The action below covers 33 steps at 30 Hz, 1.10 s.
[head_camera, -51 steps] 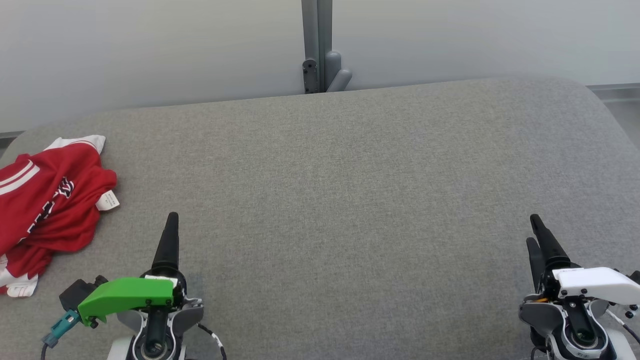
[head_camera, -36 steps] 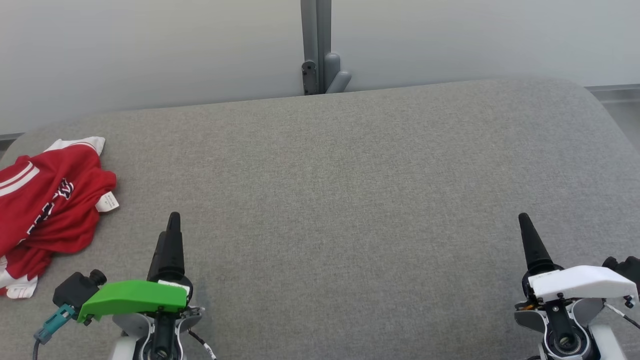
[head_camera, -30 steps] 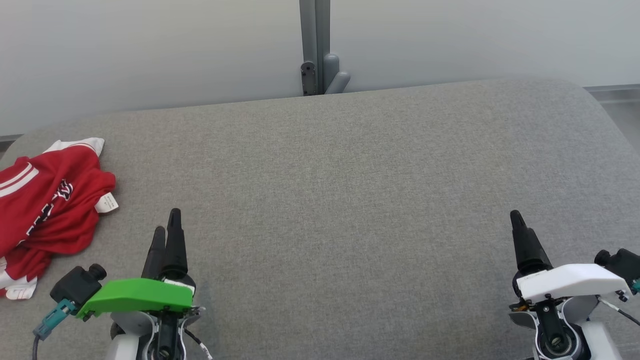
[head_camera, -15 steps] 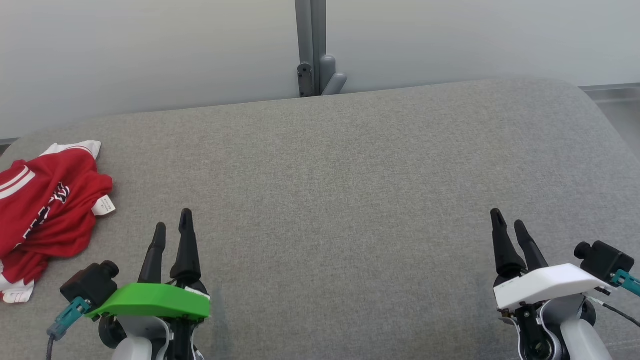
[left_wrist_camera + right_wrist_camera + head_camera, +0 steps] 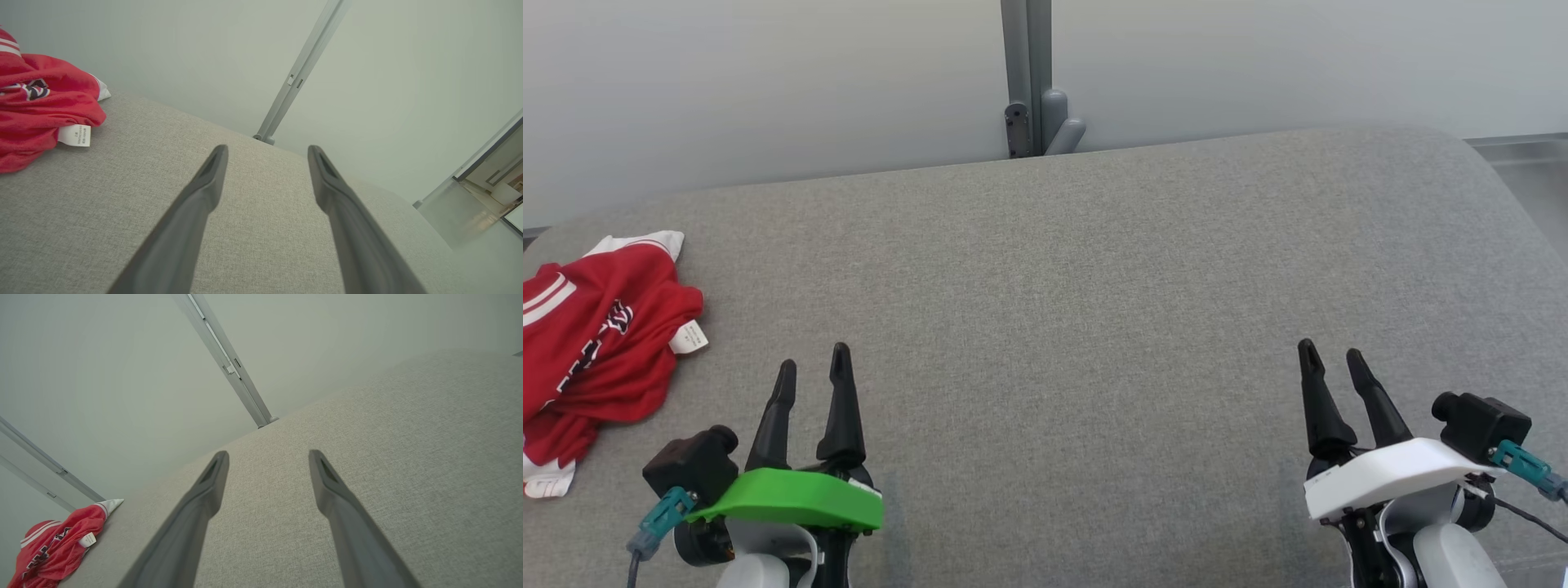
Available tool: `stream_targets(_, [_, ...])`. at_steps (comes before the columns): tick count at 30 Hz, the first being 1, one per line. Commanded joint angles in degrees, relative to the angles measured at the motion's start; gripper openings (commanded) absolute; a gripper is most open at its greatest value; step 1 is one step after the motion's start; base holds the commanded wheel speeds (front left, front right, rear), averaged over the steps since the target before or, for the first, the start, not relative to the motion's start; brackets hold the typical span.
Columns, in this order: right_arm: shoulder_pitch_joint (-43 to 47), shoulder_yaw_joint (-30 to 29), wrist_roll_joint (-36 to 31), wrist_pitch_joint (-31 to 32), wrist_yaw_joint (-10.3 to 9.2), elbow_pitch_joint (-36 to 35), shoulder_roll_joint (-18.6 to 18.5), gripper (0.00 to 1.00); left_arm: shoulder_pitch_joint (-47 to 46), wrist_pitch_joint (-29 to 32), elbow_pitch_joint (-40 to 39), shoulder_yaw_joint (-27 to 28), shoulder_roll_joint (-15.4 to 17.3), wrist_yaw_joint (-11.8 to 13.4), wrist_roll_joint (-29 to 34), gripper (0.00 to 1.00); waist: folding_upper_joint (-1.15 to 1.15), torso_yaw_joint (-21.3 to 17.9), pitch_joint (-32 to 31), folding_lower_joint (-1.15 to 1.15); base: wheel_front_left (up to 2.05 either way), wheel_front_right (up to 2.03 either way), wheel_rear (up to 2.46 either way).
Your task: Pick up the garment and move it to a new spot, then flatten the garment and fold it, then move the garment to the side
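Observation:
The garment (image 5: 592,343) is a crumpled red shirt with white stripes and a white label, lying at the far left of the grey padded surface (image 5: 1094,269). The left wrist view has the garment (image 5: 36,110) at its left edge, and it sits small at the lower left for the right wrist, garment (image 5: 57,547). My left gripper (image 5: 813,371) stands open near the front, right of the garment and apart from it, nothing between its fingers (image 5: 204,192). At the front right my right gripper (image 5: 1331,359) is open and empty too, fingers (image 5: 327,486) over bare fabric.
A pale wall with a grey vertical post (image 5: 1025,77) and a bracket runs behind the far edge of the surface. The surface rounds off at its right corner (image 5: 1494,171), with floor beyond. Bare grey fabric spans the middle between both grippers.
Both wrists have rolled, so each gripper now shows two spread fingers instead of one. The left gripper shifted right, the right gripper left. The camera view drifted slightly.

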Motion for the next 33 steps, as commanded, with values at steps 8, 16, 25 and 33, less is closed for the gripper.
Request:
stream_targets(8, [0.7,1.8,-5.7,-2.0,0.03,-2.1,-0.5,1.0,0.7,-1.3,-2.4,-0.5,0.3,0.5,6.0,1.0,0.0,0.0,0.1,0.0,0.0,0.0,0.0])
stream_targets(16, [1.0,3.3,-9.9,-3.3,0.02,-3.0,-0.5,1.0,1.3,-2.2,-3.1,-1.2,0.3,0.5,10.4,1.0,0.0,-0.2,0.1,0.0,0.0,0.0,0.0])
stream_targets(25, [1.4,4.6,-13.3,-4.6,0.03,-4.3,-0.6,1.0,2.0,-3.0,-3.6,-1.6,0.3,1.0,14.4,1.0,0.0,-0.2,0.1,0.0,0.0,0.0,0.0])
stream_targets(33, [2.1,5.6,-16.6,-5.8,0.03,-5.2,-0.6,1.0,2.7,-3.7,-4.1,-1.8,0.3,1.2,17.8,1.0,0.0,-0.3,0.0,0.0,0.0,0.0,0.0])
